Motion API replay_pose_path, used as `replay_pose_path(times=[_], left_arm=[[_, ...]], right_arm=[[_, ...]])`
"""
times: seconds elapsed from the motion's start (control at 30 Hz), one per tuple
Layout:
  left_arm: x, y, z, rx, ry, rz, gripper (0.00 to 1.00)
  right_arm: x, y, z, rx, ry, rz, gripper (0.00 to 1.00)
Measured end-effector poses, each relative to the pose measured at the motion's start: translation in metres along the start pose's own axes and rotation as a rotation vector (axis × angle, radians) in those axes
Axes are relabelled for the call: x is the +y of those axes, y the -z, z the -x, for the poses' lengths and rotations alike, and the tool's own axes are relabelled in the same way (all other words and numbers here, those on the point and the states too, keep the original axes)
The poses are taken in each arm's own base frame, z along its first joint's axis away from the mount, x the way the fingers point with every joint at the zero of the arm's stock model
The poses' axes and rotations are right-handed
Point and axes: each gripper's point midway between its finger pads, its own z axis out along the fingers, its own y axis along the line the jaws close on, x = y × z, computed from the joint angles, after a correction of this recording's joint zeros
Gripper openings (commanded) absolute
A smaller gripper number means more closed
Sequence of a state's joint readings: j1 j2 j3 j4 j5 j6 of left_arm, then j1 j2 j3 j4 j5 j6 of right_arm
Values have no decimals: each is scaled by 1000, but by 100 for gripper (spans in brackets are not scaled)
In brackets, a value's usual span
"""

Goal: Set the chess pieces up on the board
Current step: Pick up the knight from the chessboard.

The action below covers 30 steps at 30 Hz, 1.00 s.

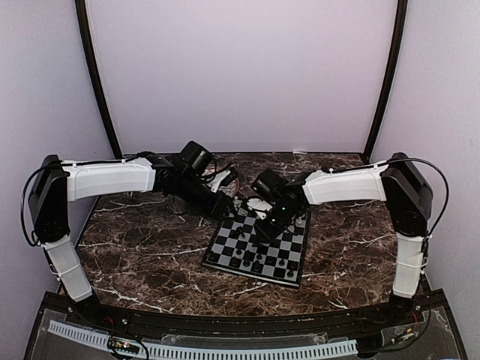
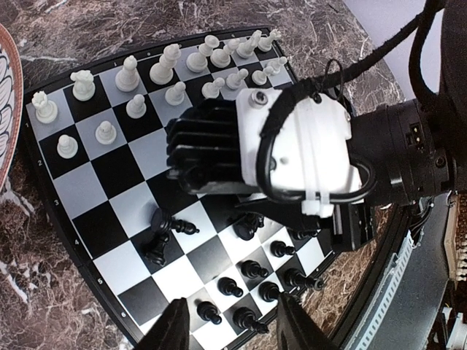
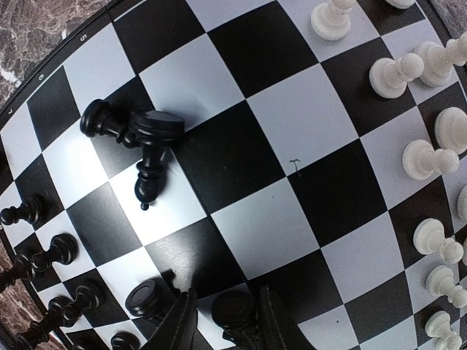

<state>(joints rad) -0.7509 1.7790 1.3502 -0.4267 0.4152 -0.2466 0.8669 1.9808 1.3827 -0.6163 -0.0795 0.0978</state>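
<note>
Both grippers were over the board [image 1: 225, 241] on the bench [image 1: 142, 247].
Left gripper [image 2: 230, 302] hung wide and empty above the black pieces [image 2: 252, 270]. Right gripper [image 3: 227, 306] sat narrow astride one black piece [image 3: 235, 315]; I couldn't tell if it was clamped. Two toppled black pieces [image 3: 146, 142] lay mid-board.
</note>
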Motion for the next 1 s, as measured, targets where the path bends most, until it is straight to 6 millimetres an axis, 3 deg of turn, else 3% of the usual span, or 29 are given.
replay_pose_path(times=[0.6,1.0], left_arm=[[-2,-1,3,-16,-24,-13,43],[-1,-8,2,-11,-23,-27,43]], right_arm=[[-8,2,-10,-13,23,-109,32],[-11,4,-14,-20,23,-105,6]])
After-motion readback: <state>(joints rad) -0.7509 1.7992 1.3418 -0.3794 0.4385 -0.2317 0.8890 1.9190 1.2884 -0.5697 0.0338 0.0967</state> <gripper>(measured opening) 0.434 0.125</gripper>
